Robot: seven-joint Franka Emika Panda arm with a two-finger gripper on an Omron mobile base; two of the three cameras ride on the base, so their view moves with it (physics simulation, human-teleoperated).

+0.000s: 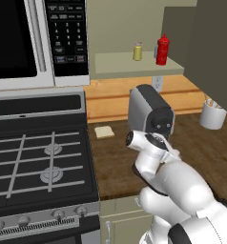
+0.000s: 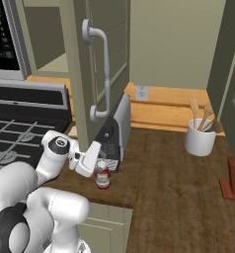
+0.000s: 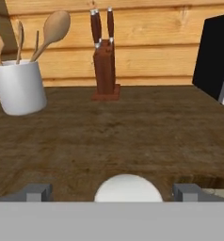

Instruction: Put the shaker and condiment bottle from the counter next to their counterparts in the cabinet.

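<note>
From the left base view, the cabinet [image 1: 139, 64] stands open above the counter [image 1: 115, 162], and on its pale shelf a yellow shaker [image 1: 138, 51] sits just beside the tall all-red squeeze bottle [image 1: 162, 50]; whether that shaker is the one already delivered or the counterpart cannot be told, but the pairing suggests the shelf is kept for seasonings side by side. The white arm bends low in front of the toaster [image 1: 151, 110], hiding whatever lies under its wrist, and a white utensil crock [image 1: 212, 115] stands well apart at the right. In the right base view, the gripper [image 2: 102, 170] hangs just left of the condiment bottle [image 2: 103, 179], which stands upright on the wooden counter near its front edge, just in front of the toaster; the olive cabinet door [image 2: 95, 64] with its pale handle hangs open above, presumably left so for the shelf to be reached. In the hand view, the bottle's white cap [image 3: 128, 188] rises between the two grey fingertips [image 3: 37, 192], which stand wide to either side and apart from it, so the jaws are spread and hold nothing yet. This looks like the line-up before a grasp, the hand centred so both fingers close evenly on the cap or neck. Beyond stand the crock of wooden spoons and a knife block [image 3: 106, 73].
</note>
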